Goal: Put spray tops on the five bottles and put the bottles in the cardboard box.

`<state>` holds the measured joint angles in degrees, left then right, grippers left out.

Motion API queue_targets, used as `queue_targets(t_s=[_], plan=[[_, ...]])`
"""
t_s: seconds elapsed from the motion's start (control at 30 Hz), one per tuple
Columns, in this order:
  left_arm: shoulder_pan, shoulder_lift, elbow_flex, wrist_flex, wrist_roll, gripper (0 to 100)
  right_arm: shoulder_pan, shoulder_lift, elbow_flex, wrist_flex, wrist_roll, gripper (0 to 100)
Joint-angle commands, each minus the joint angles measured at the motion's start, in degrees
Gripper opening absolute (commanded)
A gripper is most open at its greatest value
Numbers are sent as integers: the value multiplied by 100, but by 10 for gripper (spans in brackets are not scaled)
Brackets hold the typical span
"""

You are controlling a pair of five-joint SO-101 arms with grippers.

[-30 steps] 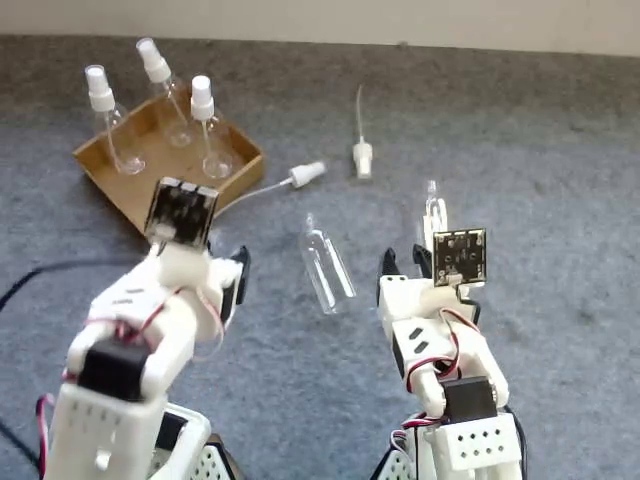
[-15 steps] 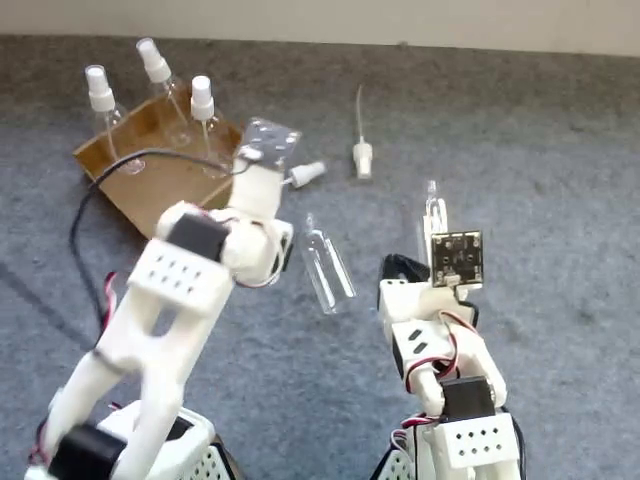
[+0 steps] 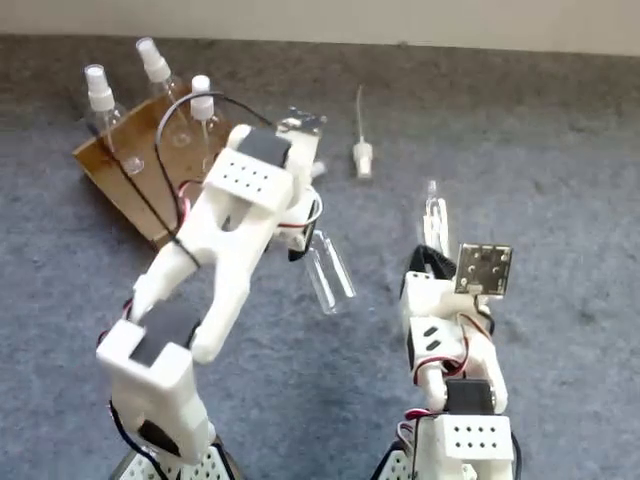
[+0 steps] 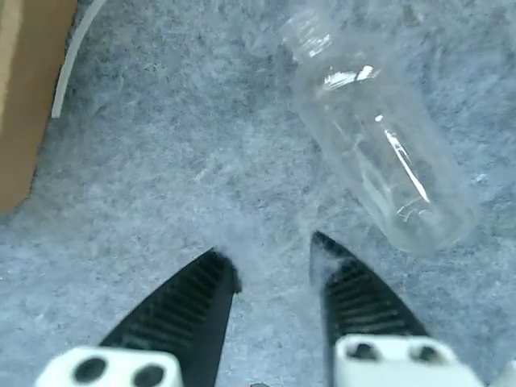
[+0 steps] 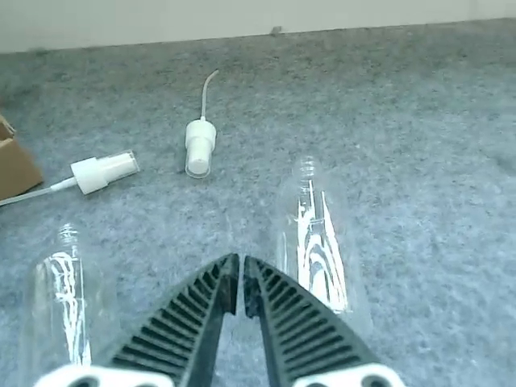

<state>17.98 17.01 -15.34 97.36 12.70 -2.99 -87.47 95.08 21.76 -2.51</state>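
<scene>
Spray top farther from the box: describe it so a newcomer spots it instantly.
Start at the cardboard box at the table's far left and go right across the grey carpet. This spray top lies past the other loose top, short of the right-hand capless bottle. Its thin tube points at the far wall; the other top's runs toward the box.

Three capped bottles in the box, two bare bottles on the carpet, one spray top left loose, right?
No: two spray tops are loose, not one. The right wrist view shows both on the carpet, one spray top and a second spray top. The rest holds.
</scene>
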Motion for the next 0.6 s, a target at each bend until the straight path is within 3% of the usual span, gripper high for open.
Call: queue_targets(t_s=[0.0,0.17,0.43,0.57], plan=[[268,233,-848,343,88,308,48,-66,4,-295,-53,5],[752,259,-901,343,79,439,13,-66,13,-295,-44,5],[954,303,-1086,343,97,443,13,-66,22,-295,-35,5],[655,312,-1165,343,1204,443,13,-66,22,-295,-35,5]])
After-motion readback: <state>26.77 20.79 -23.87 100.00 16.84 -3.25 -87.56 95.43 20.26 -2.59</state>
